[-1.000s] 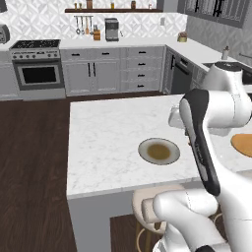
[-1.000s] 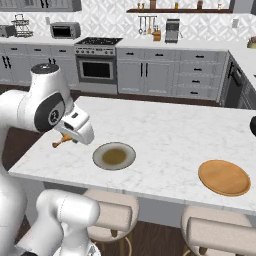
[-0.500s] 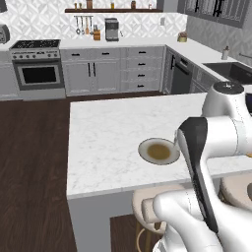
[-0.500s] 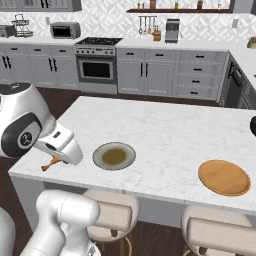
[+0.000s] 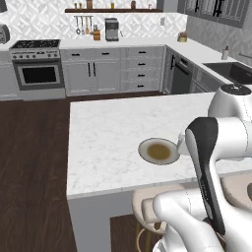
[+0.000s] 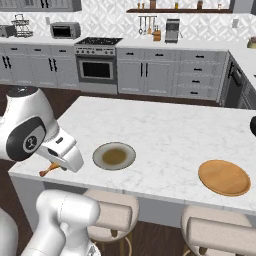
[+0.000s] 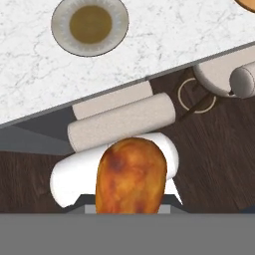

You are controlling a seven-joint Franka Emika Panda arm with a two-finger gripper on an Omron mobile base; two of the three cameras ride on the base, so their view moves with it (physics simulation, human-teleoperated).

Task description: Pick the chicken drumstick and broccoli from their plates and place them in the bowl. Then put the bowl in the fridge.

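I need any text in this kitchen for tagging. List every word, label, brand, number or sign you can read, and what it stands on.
None: no readable text in any view.
The microwave, the oven and the coffee machine show no legible brand or digits; their panels are too small to tell.
The grey-rimmed plate, the wooden plate and the chicken drumstick carry no markings.

A home kitchen (stove, grey cabinets, marble island)
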